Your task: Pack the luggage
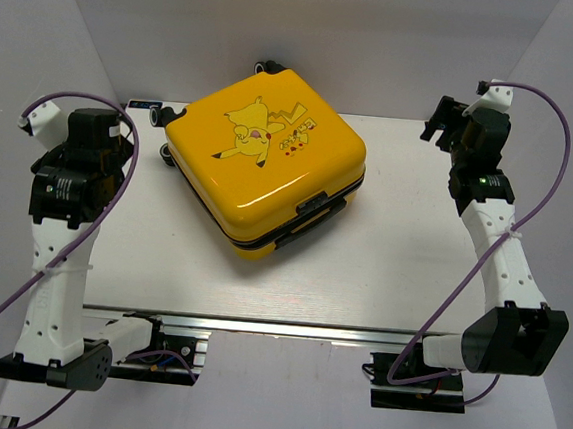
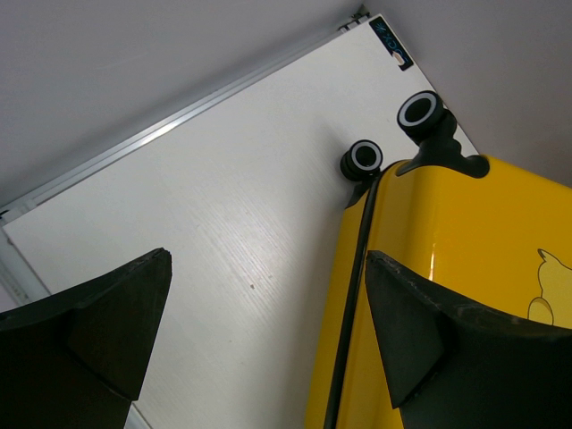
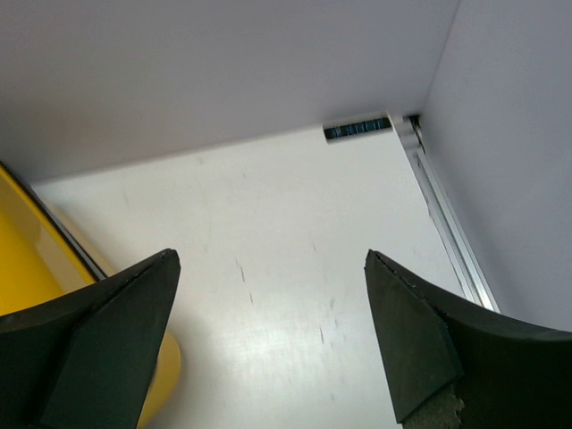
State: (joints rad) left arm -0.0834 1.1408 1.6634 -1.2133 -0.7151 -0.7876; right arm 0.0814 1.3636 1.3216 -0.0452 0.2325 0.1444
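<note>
The luggage (image 1: 263, 159), a bright yellow hard-shell case with a Pikachu print, lies closed and flat in the middle of the table, its black zipper line (image 2: 355, 295) running round the side. Two of its wheels (image 2: 420, 112) stick out at the far left corner. My left gripper (image 2: 268, 268) hovers open over the bare table left of the case, holding nothing. Over the far right of the table my right gripper (image 3: 268, 268) is open too, nothing between its fingers, with the case's yellow edge (image 3: 36, 268) at the left of its view.
The white table (image 1: 402, 275) is boxed in by white walls at the back and both sides. An aluminium rail (image 1: 287, 327) runs along the near edge. A small dark label (image 3: 357, 129) sits at the far right corner.
</note>
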